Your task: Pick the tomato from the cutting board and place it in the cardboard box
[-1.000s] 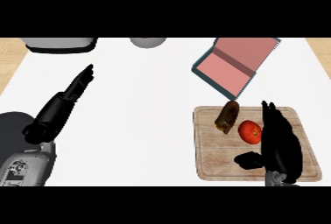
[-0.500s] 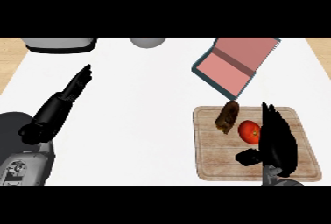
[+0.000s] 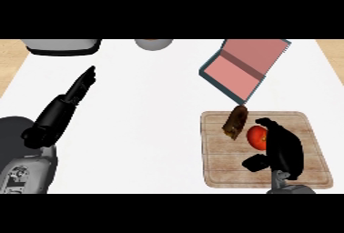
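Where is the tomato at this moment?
In the head view, the tomato lies on the cutting board at the right, between a brown object and the right hand.

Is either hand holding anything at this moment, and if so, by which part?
Nothing is clearly held. The right hand curls beside the tomato on the cutting board, at its right side, but a closed hold cannot be told. The left hand is open, holding nothing.
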You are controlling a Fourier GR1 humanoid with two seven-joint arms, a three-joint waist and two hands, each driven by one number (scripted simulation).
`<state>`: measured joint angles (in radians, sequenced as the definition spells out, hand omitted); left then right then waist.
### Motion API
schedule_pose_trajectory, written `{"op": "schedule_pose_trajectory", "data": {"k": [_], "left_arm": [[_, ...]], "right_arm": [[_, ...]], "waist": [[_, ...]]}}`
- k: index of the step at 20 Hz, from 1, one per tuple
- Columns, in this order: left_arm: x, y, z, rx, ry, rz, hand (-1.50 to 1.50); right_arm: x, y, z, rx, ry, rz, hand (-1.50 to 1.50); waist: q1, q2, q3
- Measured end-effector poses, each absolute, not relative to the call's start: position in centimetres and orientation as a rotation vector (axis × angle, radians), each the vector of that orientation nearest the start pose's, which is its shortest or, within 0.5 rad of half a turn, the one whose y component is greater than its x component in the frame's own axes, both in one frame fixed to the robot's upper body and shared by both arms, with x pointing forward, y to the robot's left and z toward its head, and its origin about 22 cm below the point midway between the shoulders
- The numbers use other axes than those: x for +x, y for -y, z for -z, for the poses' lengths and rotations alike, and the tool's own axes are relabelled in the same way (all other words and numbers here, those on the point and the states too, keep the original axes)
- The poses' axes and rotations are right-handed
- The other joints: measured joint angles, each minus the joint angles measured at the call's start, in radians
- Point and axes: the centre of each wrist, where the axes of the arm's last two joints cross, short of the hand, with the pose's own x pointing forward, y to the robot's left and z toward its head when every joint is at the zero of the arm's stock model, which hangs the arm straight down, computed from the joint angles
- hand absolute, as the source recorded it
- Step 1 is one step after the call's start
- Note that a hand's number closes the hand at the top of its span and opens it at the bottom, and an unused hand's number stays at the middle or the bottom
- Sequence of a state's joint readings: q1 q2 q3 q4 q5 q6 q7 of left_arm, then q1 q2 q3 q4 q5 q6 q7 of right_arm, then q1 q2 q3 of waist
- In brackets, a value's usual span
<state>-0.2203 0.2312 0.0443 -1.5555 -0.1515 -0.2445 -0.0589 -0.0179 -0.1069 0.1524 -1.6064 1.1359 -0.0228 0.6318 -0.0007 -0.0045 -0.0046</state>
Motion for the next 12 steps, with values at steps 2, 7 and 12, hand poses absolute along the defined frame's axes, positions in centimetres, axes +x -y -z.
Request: {"op": "schedule_pose_trajectory", "data": {"k": [2, 7, 12], "left_arm": [[29.3, -26.9, -6.6, 0.107, 1.752, 0.529, 0.00], [29.4, -27.2, -6.6, 0.102, 1.751, 0.527, 0.00], [29.5, -26.9, -7.0, 0.079, 1.753, 0.547, 0.00]], "right_arm": [[24.3, 22.1, -1.0, -1.136, 0.993, -0.694, 1.50], [24.9, 21.6, -0.6, -1.217, 1.059, -0.713, 1.50], [26.9, 18.6, -1.6, -1.199, 1.166, -0.879, 1.50]], "waist": [[-0.001, -0.002, -0.002], [0.000, -0.004, -0.004], [0.022, 0.002, -0.006]]}}
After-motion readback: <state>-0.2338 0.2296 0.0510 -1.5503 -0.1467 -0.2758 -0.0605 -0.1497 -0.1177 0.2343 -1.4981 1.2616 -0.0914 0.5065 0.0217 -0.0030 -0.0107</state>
